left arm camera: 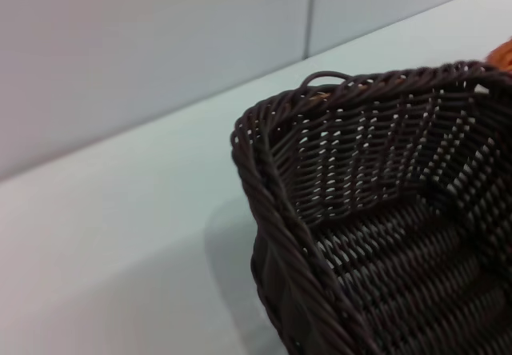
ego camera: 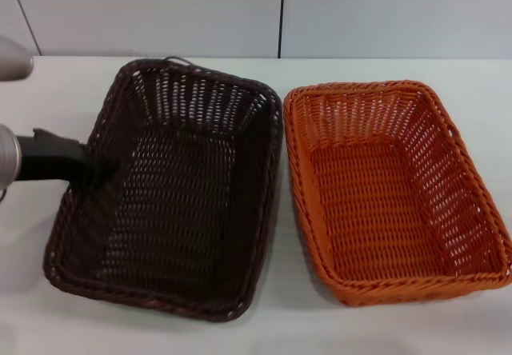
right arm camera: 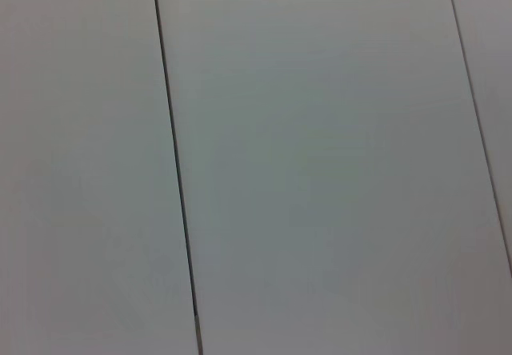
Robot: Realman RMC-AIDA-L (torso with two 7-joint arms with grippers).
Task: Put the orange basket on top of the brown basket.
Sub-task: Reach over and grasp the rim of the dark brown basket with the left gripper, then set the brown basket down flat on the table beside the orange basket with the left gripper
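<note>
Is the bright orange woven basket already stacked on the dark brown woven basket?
No. The orange basket sits upright and empty on the white table, beside the brown basket. The left gripper is at the brown basket's rim.

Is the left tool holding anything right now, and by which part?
It cannot be told: the left tool sits at the brown basket's left rim, but its grip isn't visible. The right tool is out of view.

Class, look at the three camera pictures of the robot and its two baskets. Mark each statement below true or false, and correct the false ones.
1. The orange basket already sits on top of the brown basket. False: they stand side by side on the table.
2. The brown basket lies to the robot's left of the orange one. True.
3. The left gripper is at the brown basket's left rim. True.
4. The right gripper holds the orange basket. False: it shows in no view.
5. Both baskets are empty. True.
</note>
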